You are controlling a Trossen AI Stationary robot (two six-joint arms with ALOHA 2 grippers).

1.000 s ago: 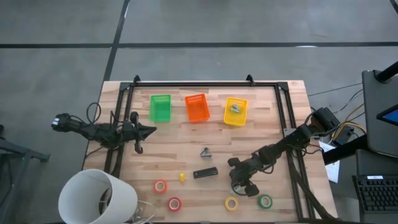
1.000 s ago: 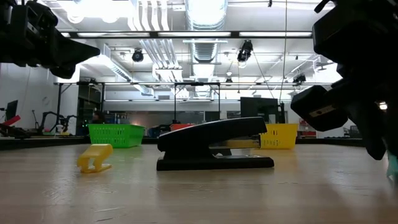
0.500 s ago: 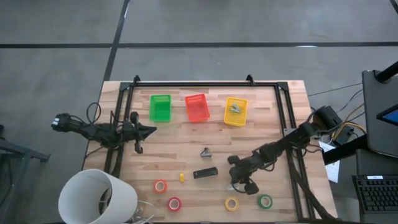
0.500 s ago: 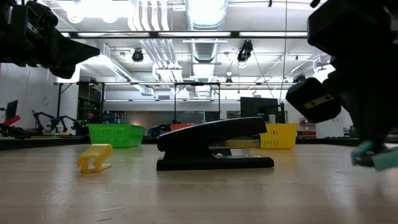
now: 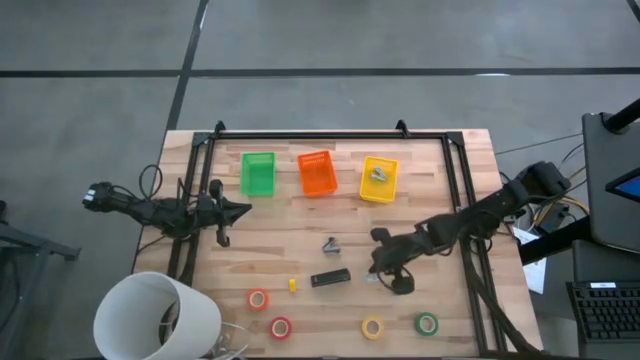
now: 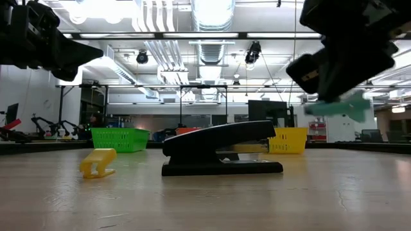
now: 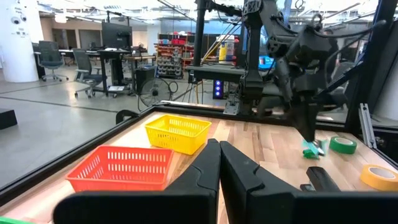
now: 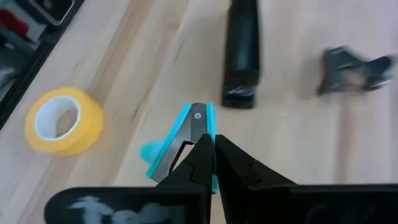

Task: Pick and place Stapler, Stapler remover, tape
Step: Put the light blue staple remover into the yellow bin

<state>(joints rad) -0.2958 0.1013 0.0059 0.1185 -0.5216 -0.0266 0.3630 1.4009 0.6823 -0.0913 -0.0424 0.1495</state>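
My right gripper (image 5: 381,273) hangs above the table's near right part, shut on a teal stapler remover (image 8: 179,142), which is in the air in the low view (image 6: 338,107). The black stapler (image 5: 330,278) lies flat just left of it. A dark stapler remover (image 5: 330,244) lies beyond the stapler. Of the tape rolls on the near strip, two are red (image 5: 258,299) (image 5: 280,327), one is yellow (image 5: 372,327) and one is green (image 5: 427,323). My left gripper (image 5: 245,209) waits shut at the table's left side, pointing level and holding nothing. My right gripper pinches the teal stapler remover between its two fingers, on the body (image 8: 198,144) just short of the riveted end (image 8: 198,116). The fingers slant down from the table's right side. The remover is lifted clear of the table and juts out past the fingertips.
Green (image 5: 257,173), orange (image 5: 317,172) and yellow (image 5: 379,178) baskets stand in a row at the far side; the yellow one holds a small grey thing. A small yellow block (image 5: 292,285) lies left of the stapler. A white bucket (image 5: 155,320) stands at the near left corner.
My right gripper has risen and drawn toward the table's far edge with the teal stapler remover. The remover was down by the table a second ago and now hangs clear above it.
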